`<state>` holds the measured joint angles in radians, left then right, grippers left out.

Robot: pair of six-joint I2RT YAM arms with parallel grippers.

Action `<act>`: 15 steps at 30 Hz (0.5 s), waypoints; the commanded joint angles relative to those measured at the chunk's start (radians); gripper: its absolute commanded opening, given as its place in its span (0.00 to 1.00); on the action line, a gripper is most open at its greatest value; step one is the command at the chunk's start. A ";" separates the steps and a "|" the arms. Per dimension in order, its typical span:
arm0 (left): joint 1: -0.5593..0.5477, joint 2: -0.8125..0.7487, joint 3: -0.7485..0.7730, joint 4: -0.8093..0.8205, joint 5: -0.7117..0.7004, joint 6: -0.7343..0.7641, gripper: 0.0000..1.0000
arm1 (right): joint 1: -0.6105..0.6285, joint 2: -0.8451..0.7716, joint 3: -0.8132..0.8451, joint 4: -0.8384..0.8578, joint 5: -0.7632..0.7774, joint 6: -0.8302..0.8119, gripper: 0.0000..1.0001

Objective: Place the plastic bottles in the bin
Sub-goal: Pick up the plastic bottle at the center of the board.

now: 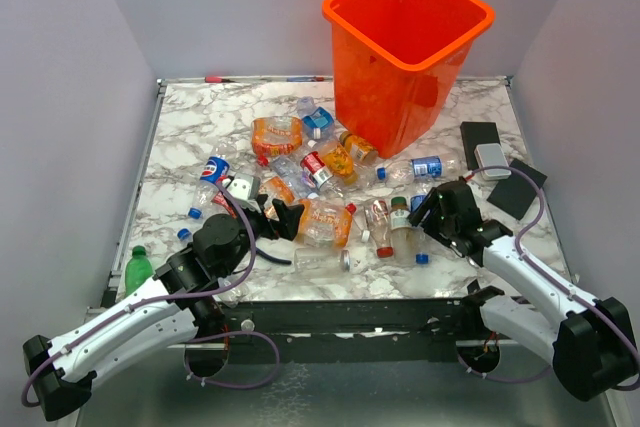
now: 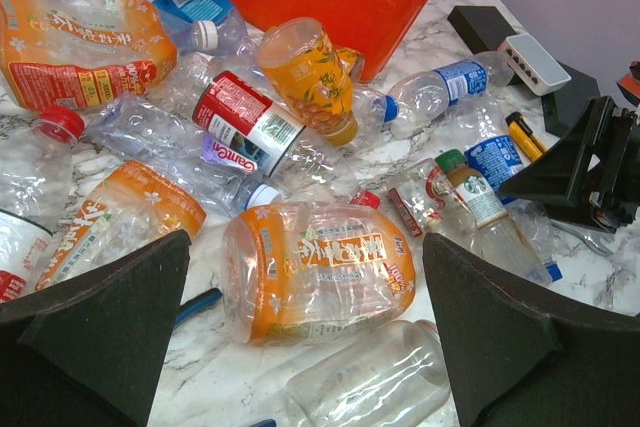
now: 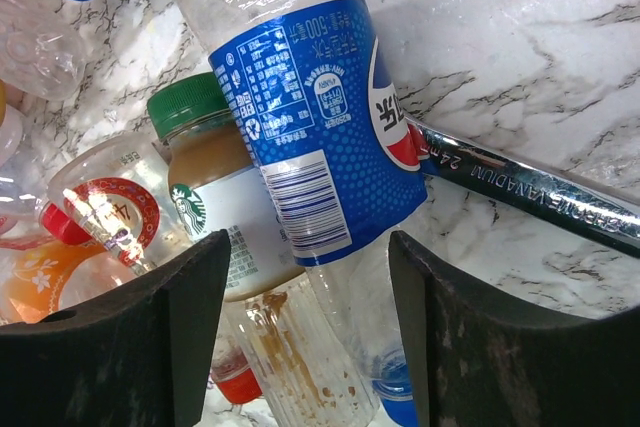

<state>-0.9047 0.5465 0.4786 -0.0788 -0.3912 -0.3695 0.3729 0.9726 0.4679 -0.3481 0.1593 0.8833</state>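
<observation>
— Where does it all sit?

— On the marbled worktop. The orange bin stands upright at the far edge. The plastic bottles lie heaped on the worktop just in front of it.

— And the arms?

— The right reaches into the near side of the heap; the left is held well above it. The left pincer is spread wide. A crushed orange-labelled bottle lies on its side on the worktop, below and beyond the fingers. The right pincer is open too. A blue-labelled bottle runs down between its fingers, beside a green-capped bottle.

— Any writing?

— The green-capped one bears the Starbucks roundel. The blue label shows a barcode, the figure 600 and print too fine to read. The orange label carries Chinese characters. A steel wrench pokes out from under the blue label, stamped "24mm" and "CHROME VANADIUM".
</observation>
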 commanded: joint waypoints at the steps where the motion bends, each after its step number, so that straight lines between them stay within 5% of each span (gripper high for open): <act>1: 0.000 -0.003 0.005 0.020 0.022 0.006 0.99 | -0.001 0.012 -0.011 -0.025 0.029 0.006 0.69; 15: -0.002 -0.002 0.005 0.023 0.027 0.007 0.99 | -0.001 0.054 -0.032 -0.034 0.093 0.036 0.73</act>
<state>-0.9047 0.5507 0.4786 -0.0753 -0.3847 -0.3695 0.3729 0.9966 0.4572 -0.3302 0.1764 0.9169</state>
